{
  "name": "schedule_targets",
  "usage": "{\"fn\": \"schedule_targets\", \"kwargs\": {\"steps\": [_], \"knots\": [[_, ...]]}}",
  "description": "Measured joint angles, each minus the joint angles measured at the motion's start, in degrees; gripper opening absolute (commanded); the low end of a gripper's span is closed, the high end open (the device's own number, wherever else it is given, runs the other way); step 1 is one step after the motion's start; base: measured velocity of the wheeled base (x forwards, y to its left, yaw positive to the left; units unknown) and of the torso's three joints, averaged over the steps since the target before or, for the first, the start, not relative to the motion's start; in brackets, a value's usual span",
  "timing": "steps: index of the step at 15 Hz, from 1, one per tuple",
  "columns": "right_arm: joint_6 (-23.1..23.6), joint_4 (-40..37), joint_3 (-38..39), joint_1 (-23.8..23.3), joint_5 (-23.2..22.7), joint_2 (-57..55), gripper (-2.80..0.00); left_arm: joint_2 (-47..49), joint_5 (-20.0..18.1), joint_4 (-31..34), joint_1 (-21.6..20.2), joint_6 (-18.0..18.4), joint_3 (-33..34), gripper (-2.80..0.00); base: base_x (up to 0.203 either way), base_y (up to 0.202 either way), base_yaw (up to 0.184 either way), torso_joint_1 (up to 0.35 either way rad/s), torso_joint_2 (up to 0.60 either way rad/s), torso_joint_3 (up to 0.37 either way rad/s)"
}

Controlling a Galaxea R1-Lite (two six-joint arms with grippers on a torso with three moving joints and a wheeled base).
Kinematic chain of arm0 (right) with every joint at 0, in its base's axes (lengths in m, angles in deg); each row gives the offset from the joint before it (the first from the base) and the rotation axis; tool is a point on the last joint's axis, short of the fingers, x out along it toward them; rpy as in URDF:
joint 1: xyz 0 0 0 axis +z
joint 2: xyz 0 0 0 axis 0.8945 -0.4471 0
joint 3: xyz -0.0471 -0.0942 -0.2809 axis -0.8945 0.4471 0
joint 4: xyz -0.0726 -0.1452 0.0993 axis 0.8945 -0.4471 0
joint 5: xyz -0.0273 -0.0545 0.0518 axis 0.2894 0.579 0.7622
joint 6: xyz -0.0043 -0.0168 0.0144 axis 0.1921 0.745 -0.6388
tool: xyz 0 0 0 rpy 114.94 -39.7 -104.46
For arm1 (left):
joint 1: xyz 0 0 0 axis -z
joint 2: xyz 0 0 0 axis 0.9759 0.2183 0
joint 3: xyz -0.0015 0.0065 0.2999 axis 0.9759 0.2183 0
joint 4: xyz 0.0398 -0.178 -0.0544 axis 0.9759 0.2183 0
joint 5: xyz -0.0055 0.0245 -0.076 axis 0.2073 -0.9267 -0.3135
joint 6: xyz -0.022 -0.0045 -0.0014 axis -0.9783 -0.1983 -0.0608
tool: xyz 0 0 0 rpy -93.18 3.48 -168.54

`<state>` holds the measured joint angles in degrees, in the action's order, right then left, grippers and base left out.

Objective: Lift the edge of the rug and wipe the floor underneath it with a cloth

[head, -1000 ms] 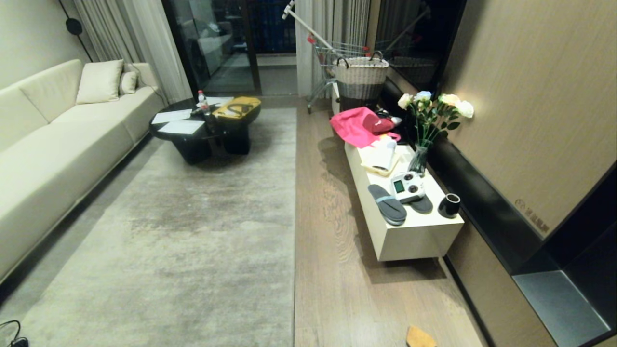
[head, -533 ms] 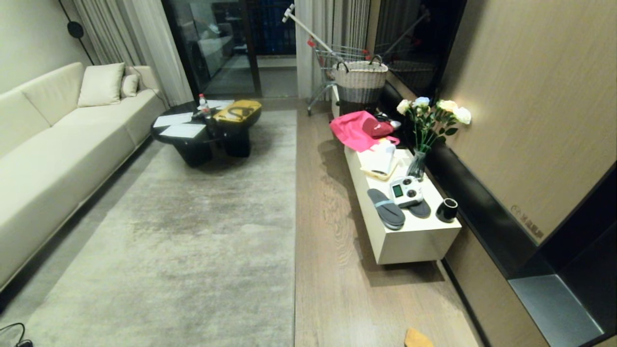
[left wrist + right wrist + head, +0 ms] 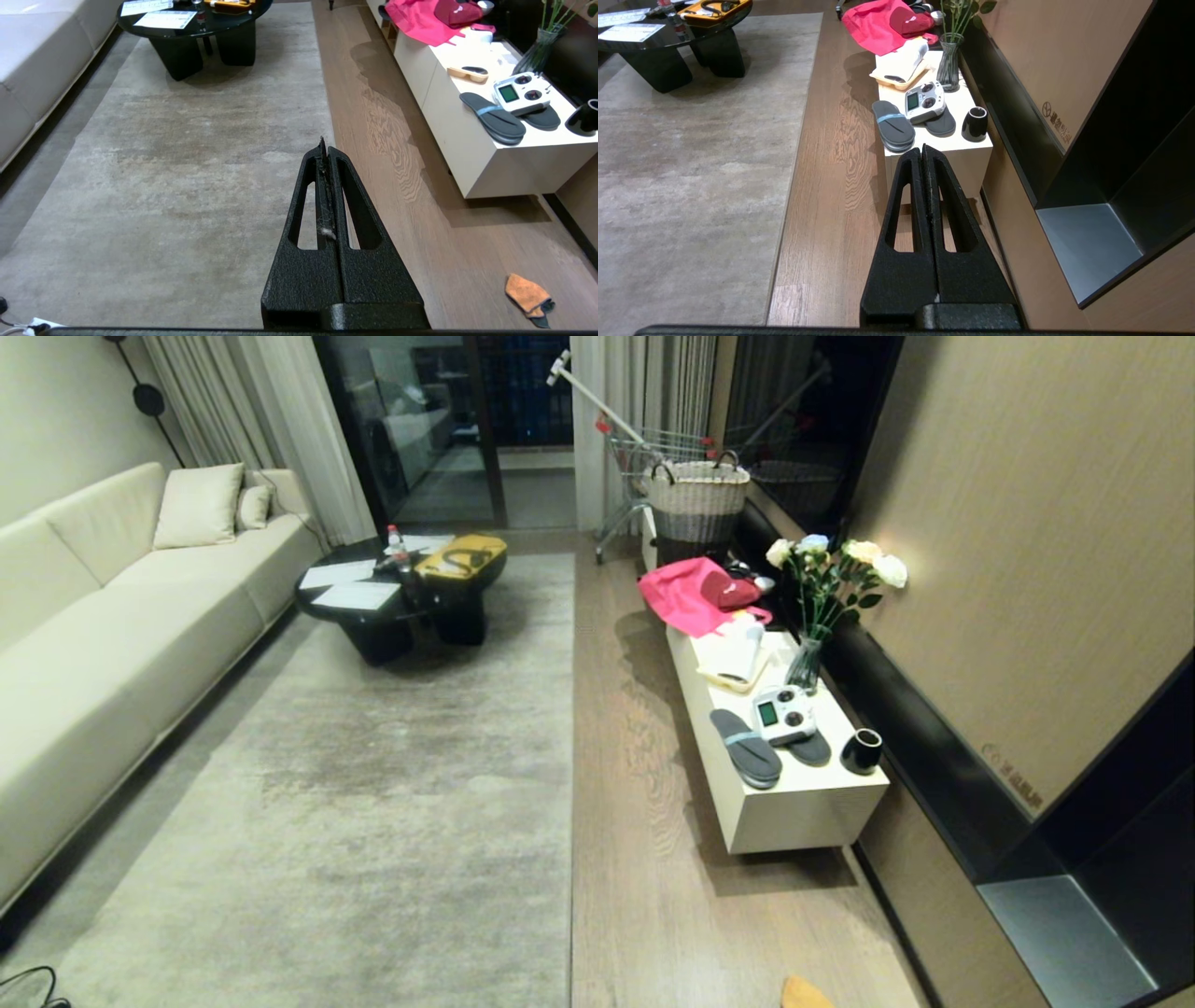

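The grey-beige rug lies flat, and its rug edge [image 3: 571, 756] runs straight along the wood-grain floor [image 3: 635, 821]. The orange cloth [image 3: 803, 995] lies on the floor at the bottom rim of the head view, apart from the rug. In the left wrist view the cloth [image 3: 527, 295] lies crumpled with a dark corner, well off to the side of my left gripper [image 3: 325, 144]. That gripper is shut and empty, held high over the rug edge [image 3: 322, 70]. My right gripper [image 3: 922, 148] is shut and empty above the floor [image 3: 822, 210], with the rug edge [image 3: 796, 154] off to one side. Neither arm shows in the head view.
A low white cabinet [image 3: 794, 817] stands along the right wall with slippers, a remote controller, a black cup, a flower vase and pink fabric [image 3: 686, 593]. A black coffee table [image 3: 401, 602] stands on the rug's far end. A sofa [image 3: 93, 644] lines the left. A dark wall recess [image 3: 1074, 933] opens at right.
The whole head view has slid down a little, so the camera moved. The cloth shows less at the bottom rim. Nothing in the room moved.
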<state>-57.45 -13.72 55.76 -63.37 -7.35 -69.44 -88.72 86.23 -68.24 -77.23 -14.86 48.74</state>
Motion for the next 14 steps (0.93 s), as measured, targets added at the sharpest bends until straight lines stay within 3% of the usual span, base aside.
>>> {"fn": "schedule_targets", "kwargs": {"steps": [9,14], "knots": [[-0.28,0.05,0.0,0.0,0.07,0.0,-2.8,0.0,0.0,0.0,0.02,0.0,0.0,-2.8,0.0,0.0,0.0,0.081,-0.18,-0.094],[-0.69,0.11,0.0,0.0,-0.02,0.0,-2.8,0.0,0.01,-0.04,0.02,0.0,0.0,-2.8,0.0,0.0,0.0,0.0,0.0,0.0]]}}
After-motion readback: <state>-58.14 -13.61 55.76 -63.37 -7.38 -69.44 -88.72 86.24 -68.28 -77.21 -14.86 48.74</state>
